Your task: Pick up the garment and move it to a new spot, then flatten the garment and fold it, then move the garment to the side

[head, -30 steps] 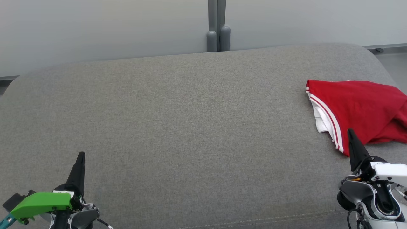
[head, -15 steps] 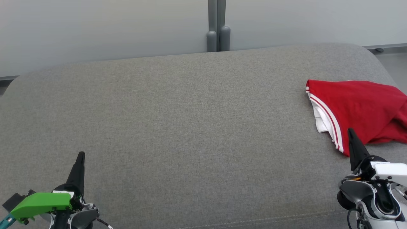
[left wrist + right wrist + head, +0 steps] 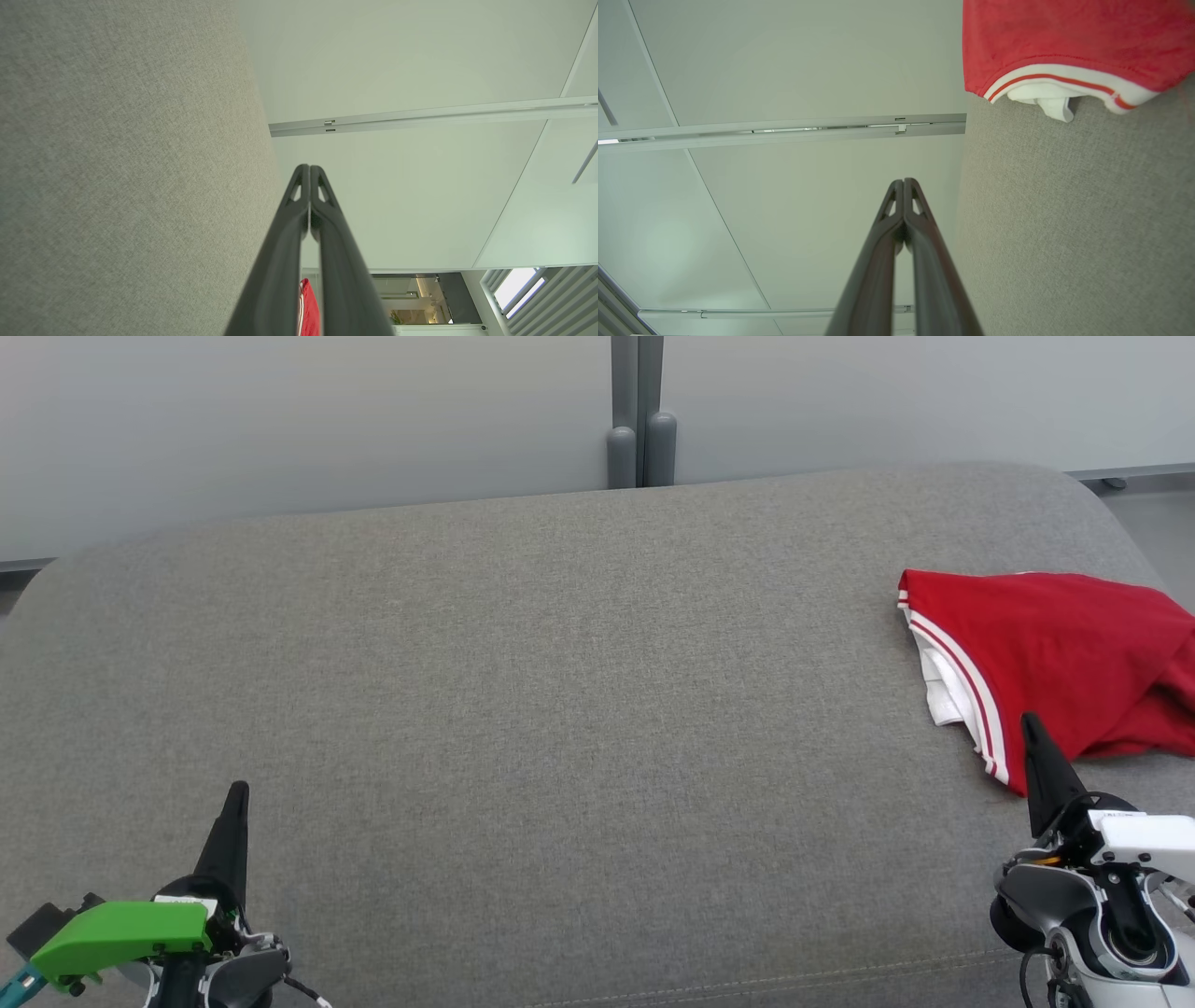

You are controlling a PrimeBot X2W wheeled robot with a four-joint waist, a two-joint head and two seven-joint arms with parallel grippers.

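Head view, one red garment (image 3: 1064, 653) at 3 o'clock on one grey cushion (image 3: 560, 709), two grippers, left gripper (image 3: 237, 795) at 7 o'clock, right gripper (image 3: 1030, 723) at 4 o'clock, both pinched closed, empty

Grey fabric couch (image 3: 560, 691); red garment (image 3: 1055, 653) lying at right end.

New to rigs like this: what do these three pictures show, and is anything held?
It is a two-armed robot. The wide picture comes from a camera on its head, looking down at a grey cushion. Its left hand shows at lower left, its right hand at lower right. The other two pictures come from a camera on each wrist, looking along that hand. A red garment with white trim lies bunched at the right, near the right hand. Both hands are shut and hold nothing.
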